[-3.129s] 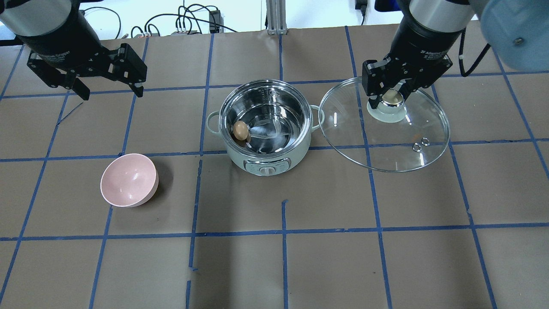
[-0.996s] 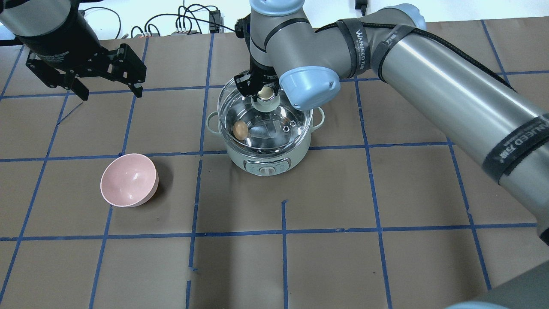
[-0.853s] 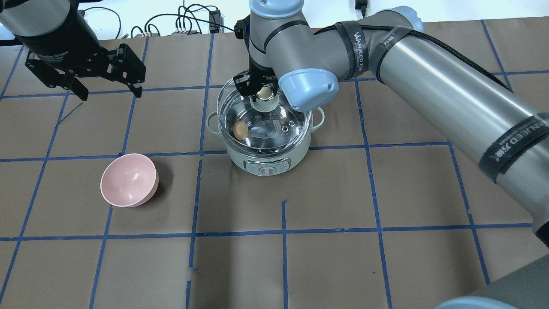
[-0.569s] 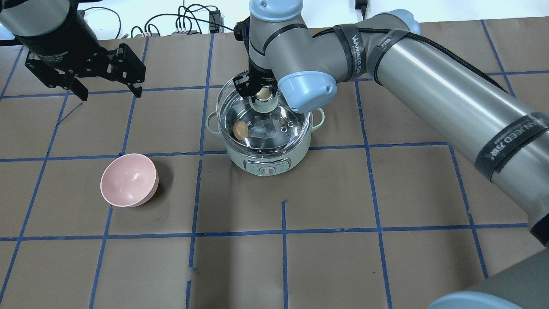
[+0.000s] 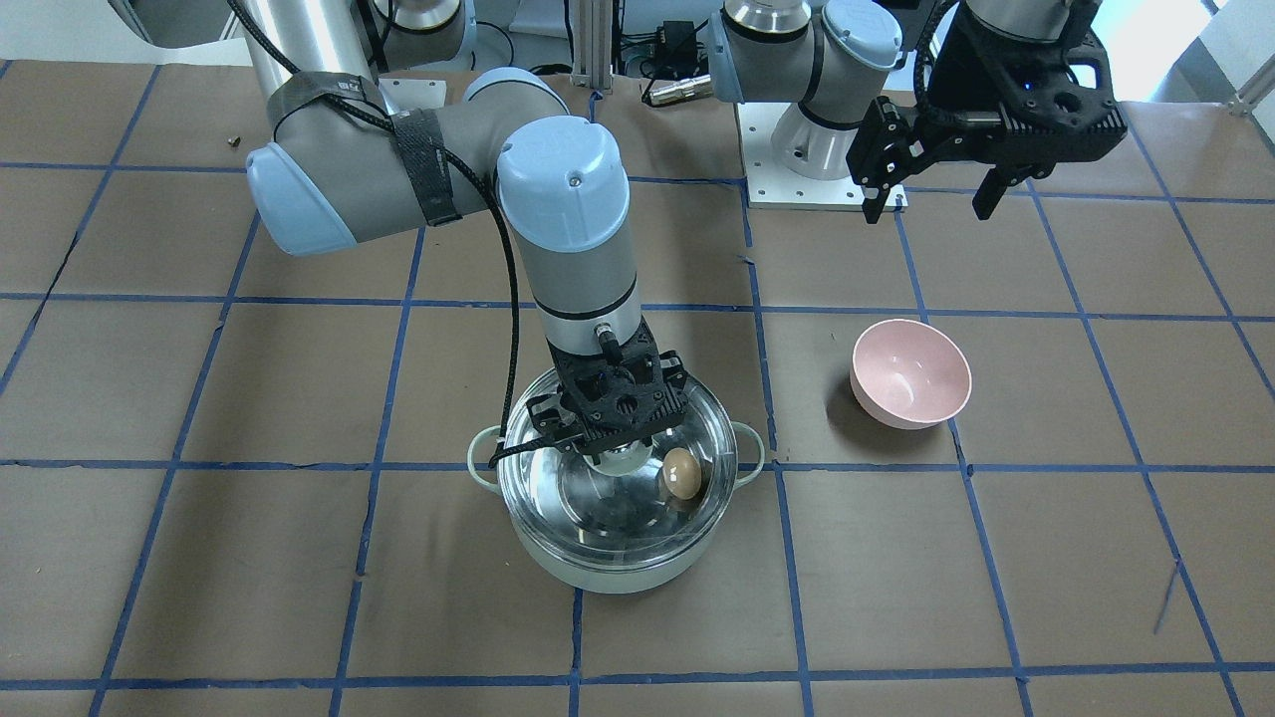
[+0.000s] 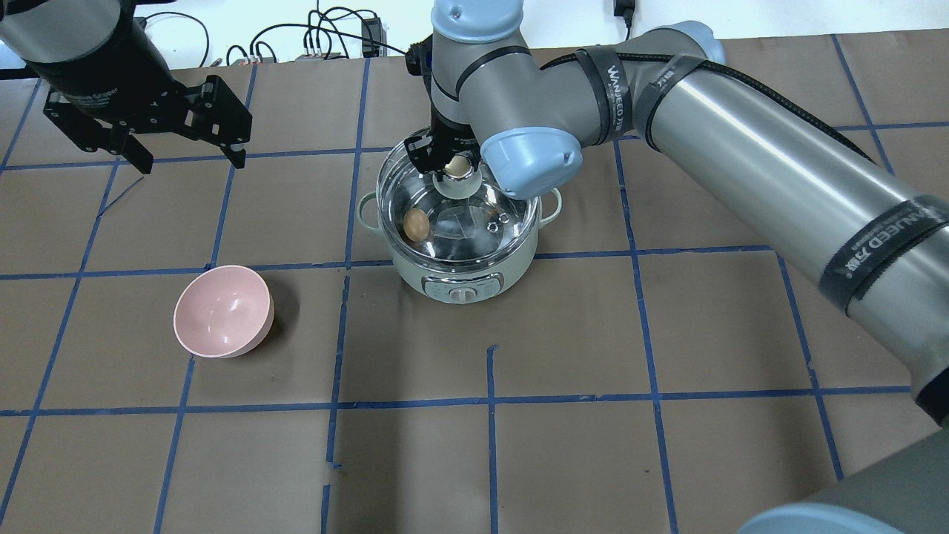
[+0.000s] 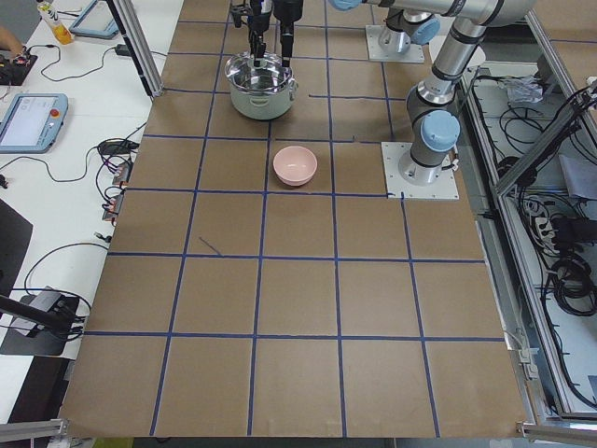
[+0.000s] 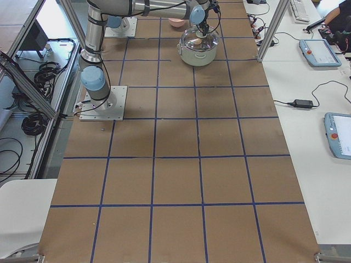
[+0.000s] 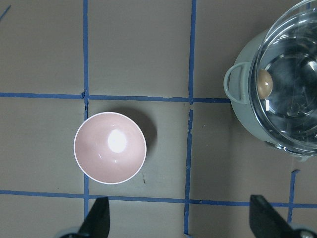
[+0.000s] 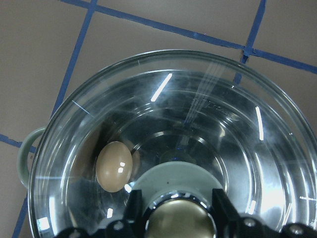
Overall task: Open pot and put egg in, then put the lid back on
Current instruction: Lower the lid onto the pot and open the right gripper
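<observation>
The mint-green pot (image 6: 415,276) stands at the table's middle, and the tan egg (image 6: 416,224) lies inside it on its left side. My right gripper (image 6: 455,166) is shut on the cream knob (image 6: 458,167) of the clear glass lid (image 6: 493,231) and holds the lid level over the pot's mouth, at or just above the rim. The right wrist view shows the egg (image 10: 114,166) through the lid (image 10: 198,109). The front view shows the gripper (image 5: 613,450) over the pot (image 5: 608,578). My left gripper (image 6: 191,159) hangs open and empty, far left and high.
A pink bowl (image 6: 222,311) stands upright on the table, front-left of the pot; it also shows in the left wrist view (image 9: 110,148). Cables (image 6: 319,37) lie past the table's far edge. Blue tape lines grid the brown table.
My right arm has carried the lid from the air right of the pot to over the pot and lowered it onto the mouth. The left arm, egg and bowl have not moved.
</observation>
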### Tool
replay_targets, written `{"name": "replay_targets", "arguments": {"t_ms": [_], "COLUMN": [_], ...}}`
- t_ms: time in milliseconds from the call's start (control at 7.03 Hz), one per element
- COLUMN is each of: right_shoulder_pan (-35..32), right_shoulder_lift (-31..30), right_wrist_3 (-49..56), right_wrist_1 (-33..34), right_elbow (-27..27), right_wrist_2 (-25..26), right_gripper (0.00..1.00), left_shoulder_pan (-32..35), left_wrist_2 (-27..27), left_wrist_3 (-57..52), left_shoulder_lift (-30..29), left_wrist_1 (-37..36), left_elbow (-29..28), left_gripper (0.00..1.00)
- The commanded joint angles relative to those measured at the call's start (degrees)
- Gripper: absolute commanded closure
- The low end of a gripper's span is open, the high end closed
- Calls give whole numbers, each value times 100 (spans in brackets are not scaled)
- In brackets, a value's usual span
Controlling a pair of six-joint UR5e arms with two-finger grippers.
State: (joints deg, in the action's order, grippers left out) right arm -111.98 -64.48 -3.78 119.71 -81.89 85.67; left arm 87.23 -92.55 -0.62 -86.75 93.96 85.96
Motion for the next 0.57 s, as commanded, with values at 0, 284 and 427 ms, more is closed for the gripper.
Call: {"name": "replay_targets", "arguments": {"t_ms": [0,284,427], "right_shoulder_pan": [0,18,70], "right_shoulder_lift": [-21,-169,-371], "right_wrist_3": [70,79,79], "right_wrist_1": [-44,-280,-612], "right_elbow": [41,347,479], "right_wrist_2": [37,46,37], "right_gripper": [0,0,0], "left_shoulder_pan": [-4,-4,-4], "left_wrist_2": [0,9,9], "left_wrist_3": [0,0,0], "left_shoulder_lift": [0,0,0], "left_wrist_1": [0,0,0], "left_elbow": [0,0,-9], "left_gripper": [0,0,0]}}
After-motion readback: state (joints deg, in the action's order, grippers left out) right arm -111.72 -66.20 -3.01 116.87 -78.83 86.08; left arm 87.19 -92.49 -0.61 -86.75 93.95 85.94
